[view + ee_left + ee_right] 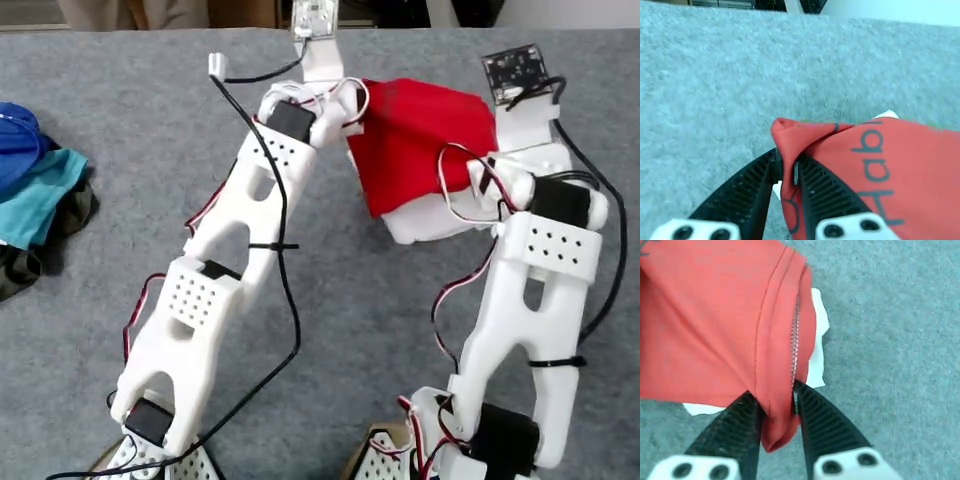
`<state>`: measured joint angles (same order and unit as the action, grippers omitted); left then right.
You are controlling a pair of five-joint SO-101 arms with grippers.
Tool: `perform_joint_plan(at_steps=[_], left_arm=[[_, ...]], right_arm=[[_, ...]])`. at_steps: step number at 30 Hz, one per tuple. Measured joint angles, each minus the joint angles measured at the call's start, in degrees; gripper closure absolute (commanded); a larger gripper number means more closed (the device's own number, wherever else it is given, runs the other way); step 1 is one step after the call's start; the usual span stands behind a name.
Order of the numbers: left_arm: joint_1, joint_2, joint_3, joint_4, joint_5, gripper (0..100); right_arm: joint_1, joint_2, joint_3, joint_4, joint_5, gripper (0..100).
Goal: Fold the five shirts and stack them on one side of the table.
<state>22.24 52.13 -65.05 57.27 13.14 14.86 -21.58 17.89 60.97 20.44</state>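
Red shirt [420,140], soft, light and limp, over a white cloth [430,225] on the grey table [150,150]. Left hand [786,162] and right hand [774,392] each clamp a bunched edge. Corners probably give the surest hold.

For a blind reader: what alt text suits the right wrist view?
Right gripper shut on a hemmed edge of a red cloth shirt, with a white cloth showing beneath it on the grey carpeted table.

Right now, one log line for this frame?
left gripper: shut on red shirt | right gripper: shut on red shirt | white cloth: under red shirt | shirt pile: apart from grippers
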Motion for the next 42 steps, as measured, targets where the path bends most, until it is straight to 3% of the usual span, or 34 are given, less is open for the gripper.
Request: perform_joint_plan(at_steps=[13,20,28,33,37,42], left_arm=[[1.32,2.29,-0.70,0.00,0.09,97],[1.14,2.46,-0.70,2.02,0.00,80],[1.93,2.81,-0.70,5.80,0.35,80],[1.85,2.81,-0.70,5.80,0.35,80],[1.85,2.81,-0.70,7.12,0.26,80],[-0.70,2.90,-6.33,15.38,0.26,89]], right_arm=[[3.34,0.09,1.41,-2.73,2.99,98.9],[3.78,0.00,3.78,-3.69,3.16,80.6],[4.84,-0.18,3.69,-3.87,5.45,80.0],[4.84,-0.18,3.69,-3.87,5.45,82.5],[4.84,-0.18,3.69,-3.87,6.33,99.8],[4.75,-0.18,3.69,-3.60,6.51,99.1]])
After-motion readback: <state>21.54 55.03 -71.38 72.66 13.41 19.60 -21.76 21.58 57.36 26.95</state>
